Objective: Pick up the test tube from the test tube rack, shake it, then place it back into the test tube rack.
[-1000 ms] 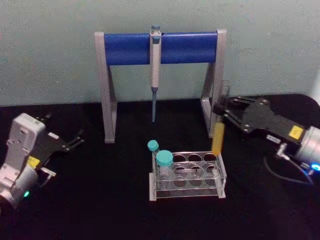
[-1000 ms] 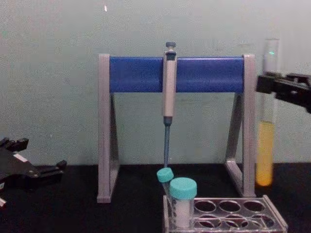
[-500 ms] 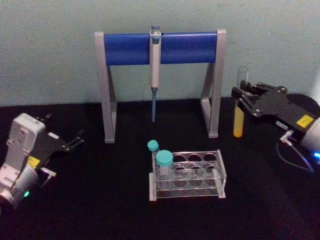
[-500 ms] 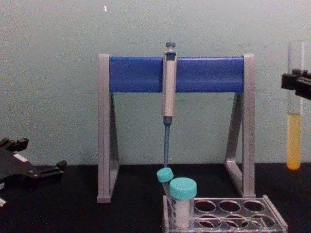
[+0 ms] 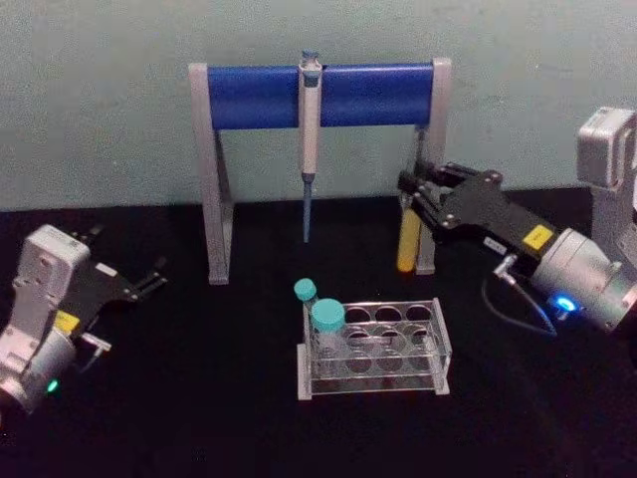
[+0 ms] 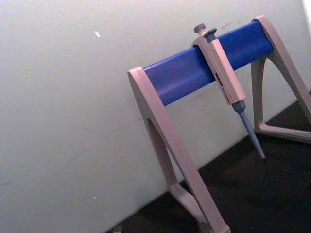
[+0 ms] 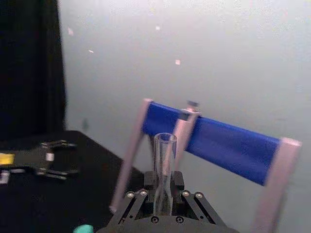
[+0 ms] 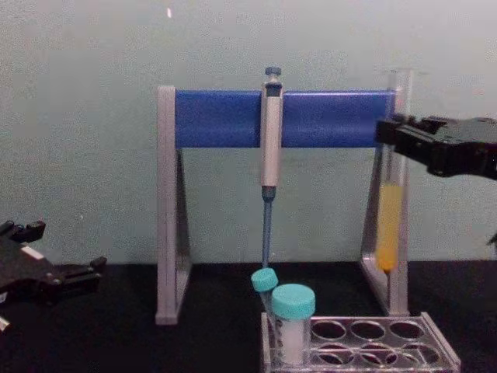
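Observation:
The test tube [image 5: 408, 244], long clear glass with yellow-orange liquid in its lower part, hangs upright in the air behind the test tube rack [image 5: 373, 384], close to the stand's right leg. My right gripper [image 5: 410, 189] is shut on the tube's upper part. From the chest, the test tube [image 8: 389, 225] overlaps that leg, with the right gripper [image 8: 392, 132] clamped near its top, well above the test tube rack [image 8: 436, 336]. The right wrist view looks along the test tube [image 7: 164, 160] standing up between the right gripper [image 7: 164, 193] fingers. My left gripper [image 5: 149, 277] rests open at the far left.
Two teal-capped tubes [image 5: 326, 319] stand in the rack's left end. A grey pipette [image 5: 310, 119] hangs from the blue bar of the grey stand [image 5: 259, 97] at the back. The black table has free room left of and in front of the rack.
My right gripper swung the test tube out to the right, away from the rack, and has now brought it back left, in front of the stand's right leg. The left arm stayed still.

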